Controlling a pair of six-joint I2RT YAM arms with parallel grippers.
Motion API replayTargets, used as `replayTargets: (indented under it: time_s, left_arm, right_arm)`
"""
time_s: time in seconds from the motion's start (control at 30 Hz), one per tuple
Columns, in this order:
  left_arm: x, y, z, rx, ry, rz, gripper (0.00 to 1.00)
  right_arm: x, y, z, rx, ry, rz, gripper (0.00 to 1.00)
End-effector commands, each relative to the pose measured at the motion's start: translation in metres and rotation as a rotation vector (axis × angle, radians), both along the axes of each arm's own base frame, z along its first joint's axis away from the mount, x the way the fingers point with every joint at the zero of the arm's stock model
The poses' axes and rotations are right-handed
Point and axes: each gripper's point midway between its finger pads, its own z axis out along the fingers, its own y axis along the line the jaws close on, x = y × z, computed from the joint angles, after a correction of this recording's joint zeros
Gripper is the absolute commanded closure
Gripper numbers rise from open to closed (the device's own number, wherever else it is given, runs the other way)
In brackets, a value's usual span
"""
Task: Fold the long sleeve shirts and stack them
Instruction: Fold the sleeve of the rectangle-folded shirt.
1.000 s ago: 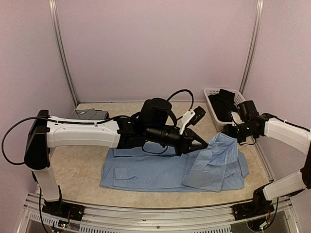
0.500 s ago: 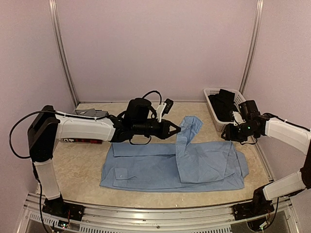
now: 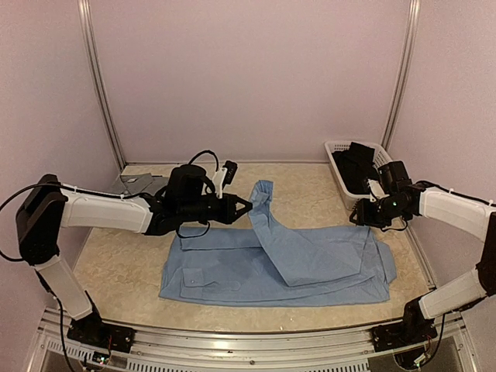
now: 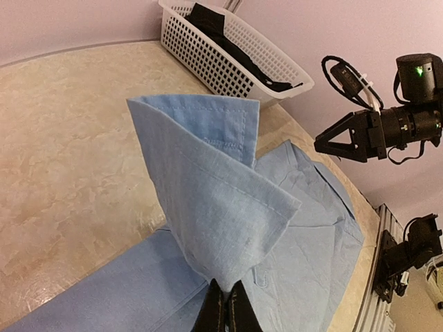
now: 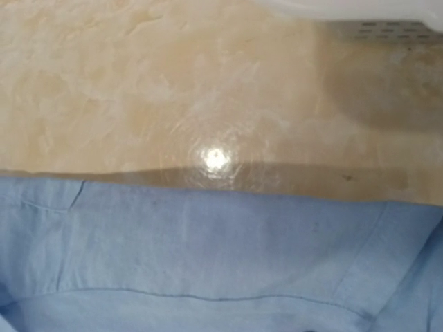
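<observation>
Light blue shirt (image 3: 225, 279) spread flat across the near middle of the beige table (image 3: 310, 182), long side running left to right, a patch pocket showing toward its near left. One sleeve (image 3: 287, 248) drawn up off the body, slanting from the right side toward the far left, cuff (image 3: 263, 190) raised above the table with its stitched edge turned over. Left gripper (image 3: 246, 204) pressed together on the sleeve just below the cuff, fingertips (image 4: 225, 308) pinching a fold of the cloth. Right gripper (image 3: 363, 215) hovering over the shirt's far right corner, just beside the basket, jaws spread in a V and holding nothing; under its own camera, the shirt's far edge, the table surface and part of the basket. White mesh basket (image 3: 335, 147) at the far right, dark clothing (image 3: 356, 164) piled inside. Grey folded garment (image 3: 138, 184) at the far left of the table, partly behind the left arm, well apart from the blue cloth. Green light (image 4: 419, 71) glowing on the right arm's wrist.
</observation>
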Motion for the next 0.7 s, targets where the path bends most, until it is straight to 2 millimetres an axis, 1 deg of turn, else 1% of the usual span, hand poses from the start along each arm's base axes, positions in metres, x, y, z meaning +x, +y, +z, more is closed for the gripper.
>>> replayTargets:
  time_s: [0.0, 0.17, 0.3, 0.5, 0.67]
  left_arm:
    - [0.011, 0.024, 0.020, -0.023, -0.076, 0.077, 1.00]
    - [0.014, 0.049, 0.022, 0.003, -0.110, 0.139, 1.00]
    - [0.010, 0.062, 0.017, 0.020, -0.110, 0.167, 1.00]
    - [-0.003, 0.082, -0.001, 0.022, -0.078, 0.213, 1.00]
    - [-0.015, 0.090, -0.013, 0.033, -0.069, 0.237, 1.00]
  right_arm:
    - [0.003, 0.001, -0.001, 0.014, -0.012, 0.013, 0.54]
    - [0.000, 0.001, -0.004, 0.019, -0.009, 0.019, 0.54]
    - [0.000, 0.003, -0.006, 0.025, -0.007, 0.023, 0.54]
    - [0.001, 0.005, -0.007, 0.035, -0.004, 0.032, 0.54]
    - [0.002, 0.007, -0.010, 0.041, 0.002, 0.041, 0.54]
